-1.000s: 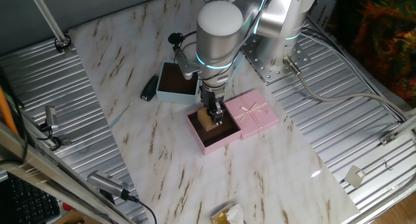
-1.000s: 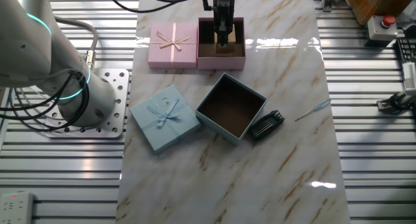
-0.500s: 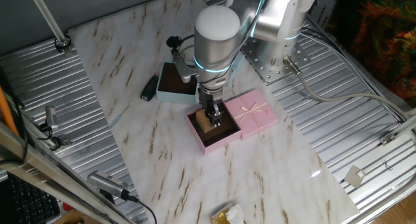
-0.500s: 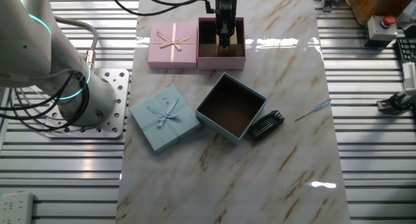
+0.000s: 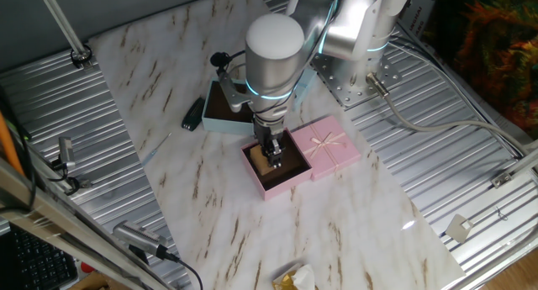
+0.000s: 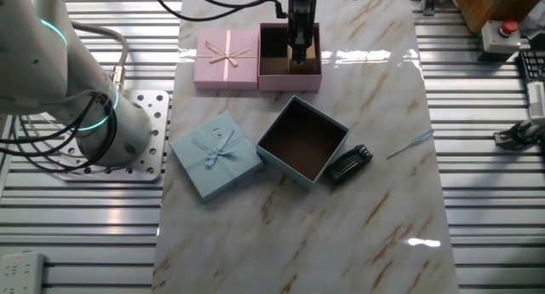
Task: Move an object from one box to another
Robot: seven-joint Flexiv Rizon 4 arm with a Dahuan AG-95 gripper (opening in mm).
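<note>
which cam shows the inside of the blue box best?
The other fixed view: it looks almost straight down into the light-blue box, showing its whole dark floor, with nothing in it. In the one fixed view the arm hides much of that box; only part of the interior shows.

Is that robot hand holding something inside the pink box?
It seems so: the fingers look closed on the top of the small wooden block, low inside the pink box.

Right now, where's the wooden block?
The wooden block sits inside the open pink box, under the pincer, beside the pink lid.
</note>
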